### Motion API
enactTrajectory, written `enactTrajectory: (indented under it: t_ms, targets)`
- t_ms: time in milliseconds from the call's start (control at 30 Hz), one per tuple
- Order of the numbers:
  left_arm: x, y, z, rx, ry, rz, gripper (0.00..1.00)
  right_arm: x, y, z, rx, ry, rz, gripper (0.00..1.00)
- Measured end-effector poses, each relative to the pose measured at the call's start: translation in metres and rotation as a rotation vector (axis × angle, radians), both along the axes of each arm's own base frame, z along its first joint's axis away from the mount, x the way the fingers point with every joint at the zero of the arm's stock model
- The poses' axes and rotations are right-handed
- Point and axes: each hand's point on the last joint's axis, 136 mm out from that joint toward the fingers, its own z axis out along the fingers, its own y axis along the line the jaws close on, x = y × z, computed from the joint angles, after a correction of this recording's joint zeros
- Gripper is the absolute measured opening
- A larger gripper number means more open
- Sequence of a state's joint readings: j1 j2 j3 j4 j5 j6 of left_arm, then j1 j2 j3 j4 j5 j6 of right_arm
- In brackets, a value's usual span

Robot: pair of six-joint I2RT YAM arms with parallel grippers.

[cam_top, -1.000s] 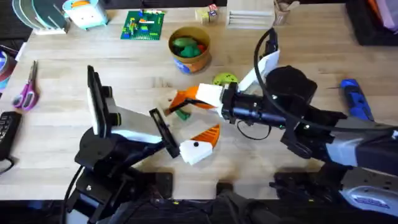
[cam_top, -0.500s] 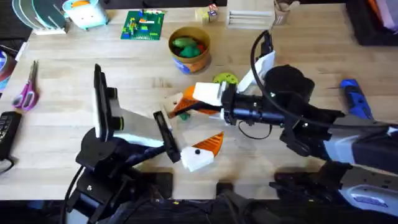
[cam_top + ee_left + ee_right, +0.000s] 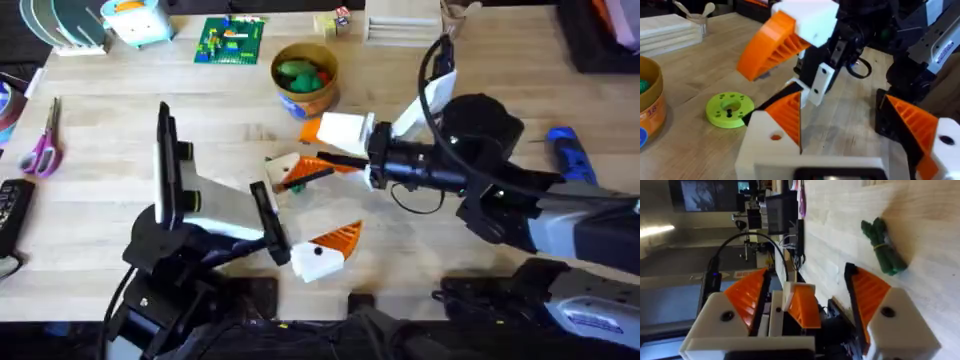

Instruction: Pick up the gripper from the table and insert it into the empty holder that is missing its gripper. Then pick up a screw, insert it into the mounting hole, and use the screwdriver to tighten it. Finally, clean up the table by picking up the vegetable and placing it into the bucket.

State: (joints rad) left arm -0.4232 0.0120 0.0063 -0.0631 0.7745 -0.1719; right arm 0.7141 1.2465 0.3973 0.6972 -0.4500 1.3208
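Step in hand is judged to be fitting the gripper finger to the left gripper: the right gripper has just let go of it.

- The vegetable is seen lying flat on the table (image 3: 100,180), just in front of the right gripper (image 3: 305,150) and toward its lower finger, well short of the bucket.
- The right gripper's jaws are spread wide, and nothing is clearly clamped.
- A small orange-and-white piece (image 3: 800,305) is seen between the right gripper's fingers in the wrist view. It is not held by them; it is the left gripper's fitted finger.
- The left gripper (image 3: 840,102) is parked near the table's front edge, with its jaws apart and empty.

To do the later cleanup well:
- The right gripper should be shifted sideways until the vegetable is centred between the pads.
- The thin bundle should be crossed by the pads, not run along them.
- The fingers should be lowered close to the wood before the jaws are closed.
- The left gripper's fitted finger beside the vegetable should not be pinched along with it.
- A clear lift is needed before the move to the bucket, which already holds green items.

Against the earlier overhead frames:
- The right gripper's white upper finger is moved toward the bucket, and the gap between the fingers reads wider.
- The lime disc (image 3: 729,108) is now covered from above.
- The left gripper is nudged slightly right.
- The vegetable is unmoved.
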Motion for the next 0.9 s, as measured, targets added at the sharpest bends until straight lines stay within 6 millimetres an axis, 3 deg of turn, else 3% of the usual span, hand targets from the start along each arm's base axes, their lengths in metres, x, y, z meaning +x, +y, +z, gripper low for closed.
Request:
enactTrajectory:
  t_ms: [167,300,433,667,900]
  targets:
    - [0.000,0.000,0.000,0.000,0.000,0.000,0.993,0.028,-0.025,-0.002,-0.044,-0.086,-0.065,0.907]
    - [0.000,0.000,0.000,0.000,0.000,0.000,0.992,0.050,-0.048,-0.014,-0.171,-0.115,-0.094,0.913]
    - [0.000,0.000,0.000,0.000,0.000,0.000,0.993,0.059,-0.062,-0.020,-0.366,-0.148,-0.045,0.917]
    - [0.000,0.000,0.000,0.000,0.000,-0.001,0.993,0.078,-0.086,0.000,-0.753,-0.453,0.067,0.922]
    - [0.000,0.000,0.000,0.000,0.000,-0.001,0.993,0.088,-0.105,-0.026,-1.004,-0.624,0.197,0.902]
